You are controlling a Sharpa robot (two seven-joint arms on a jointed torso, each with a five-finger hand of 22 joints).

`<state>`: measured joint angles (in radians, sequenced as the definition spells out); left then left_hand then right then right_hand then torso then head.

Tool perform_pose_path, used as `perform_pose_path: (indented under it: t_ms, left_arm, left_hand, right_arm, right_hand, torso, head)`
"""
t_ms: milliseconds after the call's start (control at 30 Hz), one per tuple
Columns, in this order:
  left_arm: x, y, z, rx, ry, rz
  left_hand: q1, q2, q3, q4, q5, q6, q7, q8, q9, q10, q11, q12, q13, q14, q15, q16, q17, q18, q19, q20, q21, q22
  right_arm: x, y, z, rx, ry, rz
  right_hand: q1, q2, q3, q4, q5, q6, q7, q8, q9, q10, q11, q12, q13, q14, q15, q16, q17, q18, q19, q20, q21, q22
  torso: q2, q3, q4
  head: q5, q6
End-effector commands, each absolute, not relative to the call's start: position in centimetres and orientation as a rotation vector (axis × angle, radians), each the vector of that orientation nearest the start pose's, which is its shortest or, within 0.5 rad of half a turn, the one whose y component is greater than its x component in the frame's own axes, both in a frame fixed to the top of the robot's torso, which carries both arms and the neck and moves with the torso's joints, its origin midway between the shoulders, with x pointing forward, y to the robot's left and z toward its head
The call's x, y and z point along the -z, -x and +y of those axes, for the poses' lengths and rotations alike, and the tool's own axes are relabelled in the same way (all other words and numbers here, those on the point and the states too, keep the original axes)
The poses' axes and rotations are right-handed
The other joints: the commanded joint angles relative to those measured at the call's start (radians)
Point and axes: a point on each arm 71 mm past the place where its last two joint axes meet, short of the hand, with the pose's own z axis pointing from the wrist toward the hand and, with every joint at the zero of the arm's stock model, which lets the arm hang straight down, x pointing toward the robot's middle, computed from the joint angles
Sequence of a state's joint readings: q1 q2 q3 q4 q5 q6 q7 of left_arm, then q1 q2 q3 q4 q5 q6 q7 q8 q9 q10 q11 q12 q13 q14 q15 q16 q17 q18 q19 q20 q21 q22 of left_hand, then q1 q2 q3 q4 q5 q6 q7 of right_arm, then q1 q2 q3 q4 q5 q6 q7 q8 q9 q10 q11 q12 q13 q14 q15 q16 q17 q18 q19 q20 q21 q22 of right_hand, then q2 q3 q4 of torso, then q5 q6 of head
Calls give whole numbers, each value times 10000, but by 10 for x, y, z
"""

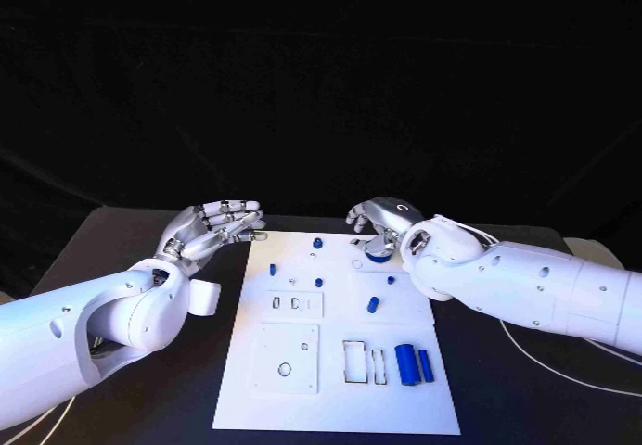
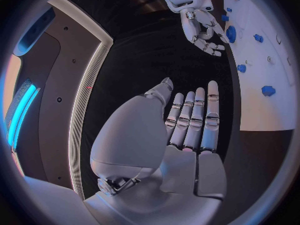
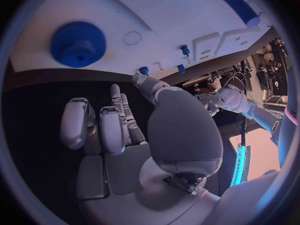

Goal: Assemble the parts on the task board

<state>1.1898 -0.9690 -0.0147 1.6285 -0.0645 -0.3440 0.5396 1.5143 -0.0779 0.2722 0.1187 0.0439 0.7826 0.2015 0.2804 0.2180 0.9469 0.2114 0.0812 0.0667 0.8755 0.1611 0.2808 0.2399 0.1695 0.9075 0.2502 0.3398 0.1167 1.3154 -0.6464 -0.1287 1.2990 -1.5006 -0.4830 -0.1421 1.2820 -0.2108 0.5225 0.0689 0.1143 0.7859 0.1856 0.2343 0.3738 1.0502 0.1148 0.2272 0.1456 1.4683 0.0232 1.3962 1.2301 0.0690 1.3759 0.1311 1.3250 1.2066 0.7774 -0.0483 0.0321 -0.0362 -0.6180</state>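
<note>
The robot's right hand (image 1: 384, 225), fingers apart and holding nothing, hovers by a blue gear (image 3: 78, 43) at the far edge of the white task board (image 1: 339, 408) on the black surface, apparently about to grasp it, while the left hand (image 1: 214, 230) waits empty beside the board.

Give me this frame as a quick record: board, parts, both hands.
board: white task board lying flat mid-table
parts: blue gear at the far edge by the right hand; two blue cylinders side by side near the right front; small blue pegs across the far half
left hand: off the board's far left corner, fingers extended together, holding nothing
right hand: over the far edge near the gear, holding nothing
</note>
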Motion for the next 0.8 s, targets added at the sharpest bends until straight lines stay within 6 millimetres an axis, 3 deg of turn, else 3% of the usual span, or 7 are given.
perform_pose_path:
  t_ms: [33,267,333,400,500,667,800]
  left_arm:
    - [153,-469,241,16144,9892,12616]
    - [153,-467,252,16169,9947,12623]
    - [153,-467,255,16134,9972,12612]
    - [153,-467,255,16136,9985,12617]
    - [153,-467,254,16171,9987,12631]
    - [153,-467,254,16169,9989,12623]
    - [153,-468,254,16148,9992,12607]
  left_hand:
    - [-137,-5,59,0,54,-54,674,-40,-12,-45,8,-59,-2,-56,27,-71,14,74,-74,-8,-69,-20]
    - [-487,-154,35,104,50,-274,689,-85,-43,-305,84,-158,-9,-432,177,-450,-44,57,-594,186,-452,-248]
    - [-489,-155,36,103,50,-277,687,-84,-42,-308,83,-157,-9,-439,179,-459,-46,59,-603,191,-460,-254]
    - [-489,-155,37,102,50,-278,687,-84,-42,-308,83,-157,-9,-440,180,-461,-46,60,-604,192,-462,-255]
    - [-489,-153,39,102,51,-280,690,-84,-43,-311,84,-157,-9,-444,181,-466,-47,62,-608,194,-466,-258]
    - [-487,-142,49,101,51,-285,695,-83,-43,-318,87,-157,-10,-454,184,-480,-50,67,-616,201,-476,-265]
    - [-487,-142,49,101,51,-285,695,-83,-43,-318,87,-157,-10,-454,184,-480,-50,67,-616,201,-476,-265]
  right_arm:
    - [152,-529,-182,-6251,1039,15092]
    - [143,-521,-237,-6134,-312,16221]
    - [144,-521,-249,-6064,-726,16583]
    - [145,-522,-257,-5978,-986,16865]
    - [149,-525,-262,-5961,-1303,17252]
    - [155,-529,-256,-5976,-1312,17434]
    - [159,-531,-249,-5800,-1044,17305]
  right_hand:
    - [-30,-50,-86,45,75,8,44,-47,35,343,-18,207,85,304,58,46,36,65,106,5,96,140]
    - [0,-314,-1095,247,548,-2,-257,-204,216,1702,-426,2399,1647,343,-261,141,163,70,116,-276,48,183]
    - [122,-245,-1623,346,573,-99,-325,-122,367,1394,-427,4639,3652,474,-314,424,645,-30,379,-356,355,638]
    - [278,11,-2046,617,673,-219,-282,58,592,1526,-375,8631,7984,589,-206,767,1253,-139,650,-280,705,1154]
    - [435,145,-2421,921,667,-404,-149,178,762,2784,-308,11148,11040,719,-143,1115,1914,-253,952,-208,1124,1769]
    - [581,232,-2695,1111,630,-717,-103,217,859,3751,-236,12294,12556,836,-84,1394,2502,-379,1238,-131,1530,2346]
    - [668,290,-2749,1156,626,-761,-92,272,907,4018,-221,12544,12909,898,-68,1519,2800,-437,1374,-116,1715,2605]
  torso:
    - [-27,24,-27]
    - [-40,49,-107]
    - [-44,63,-98]
    - [-30,67,-95]
    - [-28,86,-106]
    - [-21,88,-130]
    - [-9,86,-72]
  head:
    - [-121,-12]
    - [-253,-46]
    - [-256,-51]
    - [-235,-45]
    - [-254,-66]
    - [-248,-49]
    - [-279,-58]
